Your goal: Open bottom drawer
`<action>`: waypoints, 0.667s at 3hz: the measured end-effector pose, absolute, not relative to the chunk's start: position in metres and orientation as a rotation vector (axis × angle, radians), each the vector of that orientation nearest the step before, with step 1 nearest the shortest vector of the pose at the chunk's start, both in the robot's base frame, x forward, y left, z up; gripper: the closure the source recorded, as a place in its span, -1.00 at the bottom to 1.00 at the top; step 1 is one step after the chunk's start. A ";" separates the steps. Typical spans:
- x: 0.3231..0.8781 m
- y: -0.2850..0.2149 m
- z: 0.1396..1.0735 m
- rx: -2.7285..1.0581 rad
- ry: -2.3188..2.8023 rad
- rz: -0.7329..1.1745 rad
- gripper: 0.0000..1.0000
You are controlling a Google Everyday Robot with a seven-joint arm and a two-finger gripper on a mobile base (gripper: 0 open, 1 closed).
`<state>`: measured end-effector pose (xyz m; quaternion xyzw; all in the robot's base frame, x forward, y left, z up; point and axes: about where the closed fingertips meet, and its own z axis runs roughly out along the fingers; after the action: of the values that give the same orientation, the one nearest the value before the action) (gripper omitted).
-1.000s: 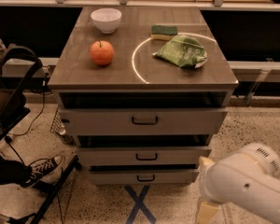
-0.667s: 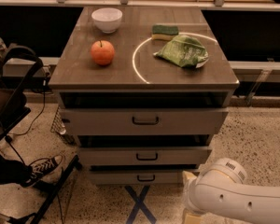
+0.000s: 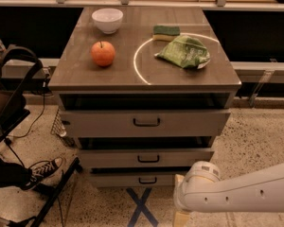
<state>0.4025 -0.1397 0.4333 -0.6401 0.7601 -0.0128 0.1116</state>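
Hovering low, just right of the bottom drawer (image 3: 113, 179), hand (image 3: 181, 216) open and empty; stiff front probably slides lightly, so grab its centre handle (image 3: 147, 180).

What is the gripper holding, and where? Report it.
Nothing visible: the gripper hangs right of the bottom drawer, off its handle, largely hidden by the arm.

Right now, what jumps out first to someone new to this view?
The white arm comes in low from the right, with its gripper at the picture's bottom edge, just right of the bottom drawer. Next, the orange fruit and green bag on the cabinet top.
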 end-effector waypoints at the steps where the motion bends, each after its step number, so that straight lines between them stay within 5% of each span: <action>1: 0.408 -0.137 0.421 -1.892 2.211 -0.033 -1.00; 2: 0.423 -0.127 0.381 -1.916 2.162 -0.021 -1.00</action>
<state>0.4226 -0.1272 0.3813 -0.6580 0.7423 -0.0072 0.1262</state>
